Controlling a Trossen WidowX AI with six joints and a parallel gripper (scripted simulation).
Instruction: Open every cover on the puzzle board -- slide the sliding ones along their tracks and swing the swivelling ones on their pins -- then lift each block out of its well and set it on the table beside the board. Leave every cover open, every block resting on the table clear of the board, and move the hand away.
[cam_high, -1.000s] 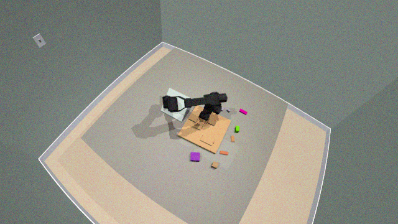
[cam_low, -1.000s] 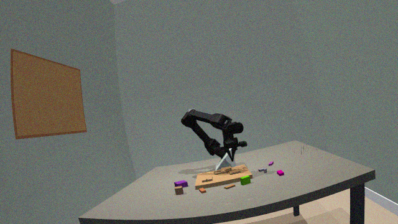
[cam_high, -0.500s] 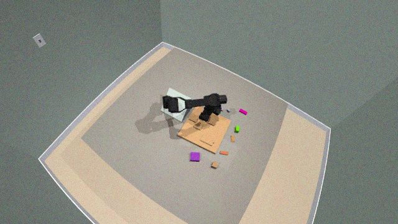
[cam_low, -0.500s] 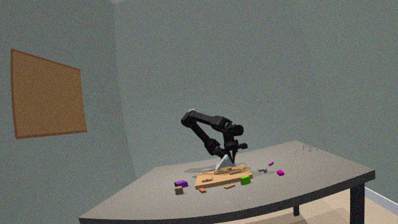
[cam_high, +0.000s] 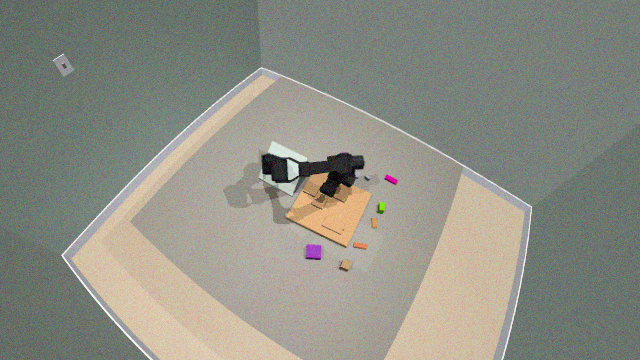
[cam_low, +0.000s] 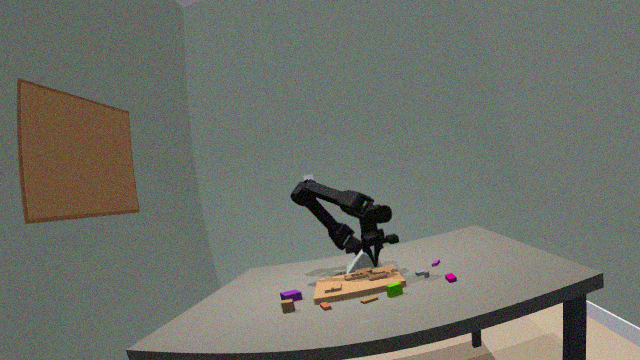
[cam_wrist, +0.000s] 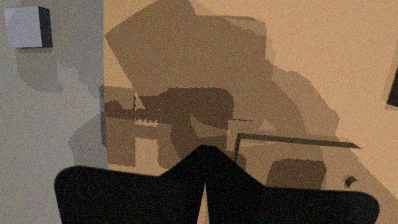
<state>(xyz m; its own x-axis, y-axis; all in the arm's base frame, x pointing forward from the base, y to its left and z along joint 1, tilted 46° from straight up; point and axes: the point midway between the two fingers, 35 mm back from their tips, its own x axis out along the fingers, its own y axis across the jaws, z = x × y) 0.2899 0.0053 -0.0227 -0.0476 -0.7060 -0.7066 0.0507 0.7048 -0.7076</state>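
The tan puzzle board (cam_high: 312, 221) (cam_low: 350, 296) (cam_wrist: 320, 35) lies flat on the table. My gripper (cam_low: 376, 265) (cam_wrist: 207, 152) is shut and empty, its tips low over the board's part nearest the arm's base; the arm hides them in the top view. A flat cover with a dark knob (cam_wrist: 351, 181) shows just beyond the fingers' right side. Beside the board lie a purple block (cam_high: 313, 252) (cam_low: 291, 295), a tan block (cam_high: 345, 265) (cam_low: 288, 306), a green block (cam_high: 381, 207) (cam_low: 394, 290), a magenta block (cam_high: 391, 179) (cam_low: 451, 278) and a grey block (cam_wrist: 22, 27). Shadow makes the covers' positions unclear.
An orange piece (cam_high: 360, 245) (cam_low: 325, 306) and a thin orange piece (cam_high: 374, 223) (cam_low: 369, 300) lie close to the board's edge. A small purple piece (cam_low: 436, 262) lies farther off. A pale plate (cam_high: 278, 148) is under the arm's base, near the board.
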